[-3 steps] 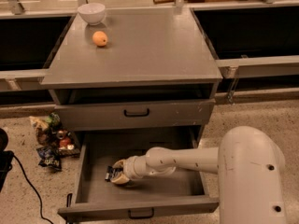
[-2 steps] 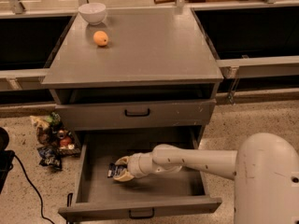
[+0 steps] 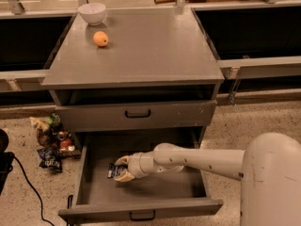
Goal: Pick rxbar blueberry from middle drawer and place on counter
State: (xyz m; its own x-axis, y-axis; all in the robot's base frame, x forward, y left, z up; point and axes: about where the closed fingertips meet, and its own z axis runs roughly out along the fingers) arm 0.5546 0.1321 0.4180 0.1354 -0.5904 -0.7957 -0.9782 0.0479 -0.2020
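Two fingers (image 3: 123,160) on bar (image 3: 112,171) (middle drawer (image 3: 141,211))

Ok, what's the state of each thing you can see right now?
middle drawer: pulled open
upper drawer: closed
rxbar blueberry: inside the middle drawer
gripper: inside the middle drawer, at the bar
white bowl: upright on the counter
orange: resting on the counter

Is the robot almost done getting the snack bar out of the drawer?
Not yet. The middle drawer is open, so that's done. The gripper is down inside it at the rxbar blueberry. Left: lifting the bar out and putting it on the counter.
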